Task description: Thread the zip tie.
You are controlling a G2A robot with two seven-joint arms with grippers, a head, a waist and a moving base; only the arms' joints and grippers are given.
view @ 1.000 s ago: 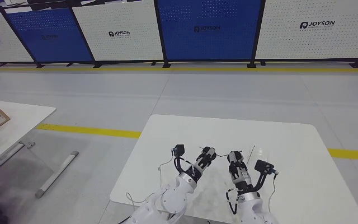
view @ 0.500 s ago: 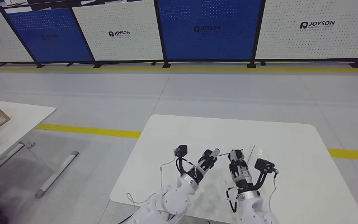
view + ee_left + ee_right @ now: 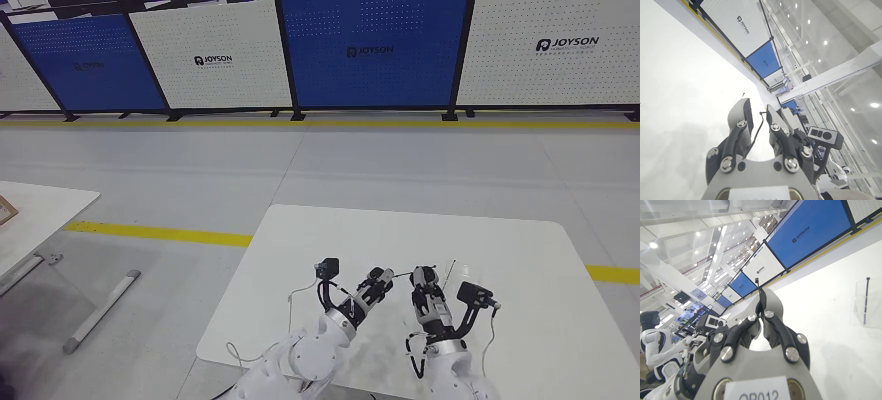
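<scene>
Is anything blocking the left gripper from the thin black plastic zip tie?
Nothing visible does. The thin black plastic zip tie runs through the gap between the open jaws of the left gripper, with nothing else between them.

Logo lettering marks the wall panels [image 3: 372, 50]; a coded sticker [image 3: 757, 391] sits on the right hand [image 3: 761, 293]

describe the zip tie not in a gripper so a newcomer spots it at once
On the white table, near the right gripper, sits a clear box. A black zip tie stands on end inside it, head above the rim. Unlike the other zip tie, pinched in that gripper, nothing holds it.
</scene>
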